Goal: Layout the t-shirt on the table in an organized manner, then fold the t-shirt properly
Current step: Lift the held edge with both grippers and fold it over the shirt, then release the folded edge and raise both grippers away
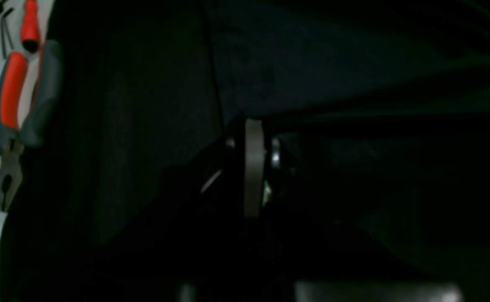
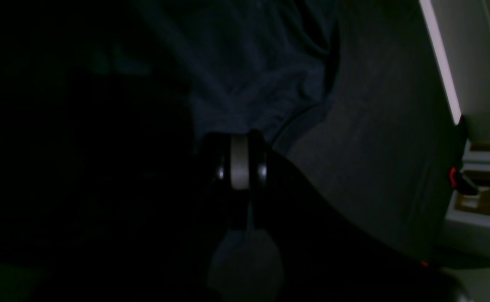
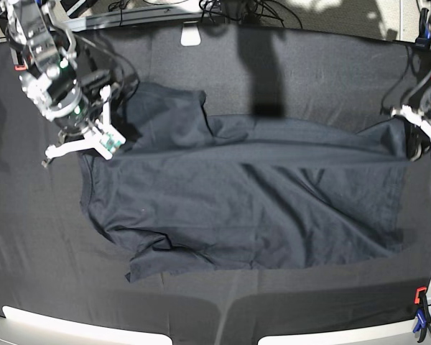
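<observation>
The table (image 3: 323, 72), covered in creased black cloth, fills nearly the whole base view. The t-shirt (image 3: 251, 208) lies spread across its middle, wrinkled, stretched from left of centre to the right edge of the frame. At upper left the right gripper (image 3: 93, 140) sits at the shirt's corner, its jaws clenched on the fabric; the right wrist view shows them pressed together with dark cloth bunched around the tips. At the right edge the left gripper (image 3: 414, 140) pinches the shirt's opposite end, jaws closed. Pliers (image 1: 14, 105) with red and grey handles lie at the left of the left wrist view. A red and blue clamp (image 3: 420, 316) sits at lower right.
</observation>
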Controlling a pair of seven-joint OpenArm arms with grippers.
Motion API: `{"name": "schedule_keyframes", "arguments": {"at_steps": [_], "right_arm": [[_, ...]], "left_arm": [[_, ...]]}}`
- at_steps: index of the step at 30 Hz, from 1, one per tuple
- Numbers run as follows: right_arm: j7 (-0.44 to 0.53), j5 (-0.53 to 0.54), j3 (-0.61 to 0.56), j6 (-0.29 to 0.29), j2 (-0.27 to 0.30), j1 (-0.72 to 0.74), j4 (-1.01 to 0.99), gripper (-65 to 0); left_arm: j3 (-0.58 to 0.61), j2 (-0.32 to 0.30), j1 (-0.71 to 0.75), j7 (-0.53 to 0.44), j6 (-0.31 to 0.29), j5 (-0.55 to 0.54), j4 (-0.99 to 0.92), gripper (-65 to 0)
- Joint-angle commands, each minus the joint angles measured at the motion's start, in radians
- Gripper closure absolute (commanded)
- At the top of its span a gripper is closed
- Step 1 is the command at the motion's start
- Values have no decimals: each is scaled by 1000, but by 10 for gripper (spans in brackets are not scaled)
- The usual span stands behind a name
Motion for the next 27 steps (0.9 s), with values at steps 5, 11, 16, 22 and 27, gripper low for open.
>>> {"name": "schedule_keyframes", "arguments": {"at_steps": [5,11,16,22,27], "right_arm": [[38,-15,10,8,-39,86,-58,0],[40,-16,10,55,-86,157,-123,0],[36,-16,10,53,-88,182,-142,-110],[37,-15,10,50,-88,194,-141,-196],[37,-16,10,49,-88,194,-141,-195]], "left_arm": [[-10,-20,-66,-28,14,-7,-51,0],[-10,-21,-125,-28,14,-7,-140,0],[-10,-41,-127,-28,14,-7,-144,-239],[-10,-126,-123,-6,14,-21,-140,-271],[-10,-156,-78,68,-74,-53,-77,-270]]}}
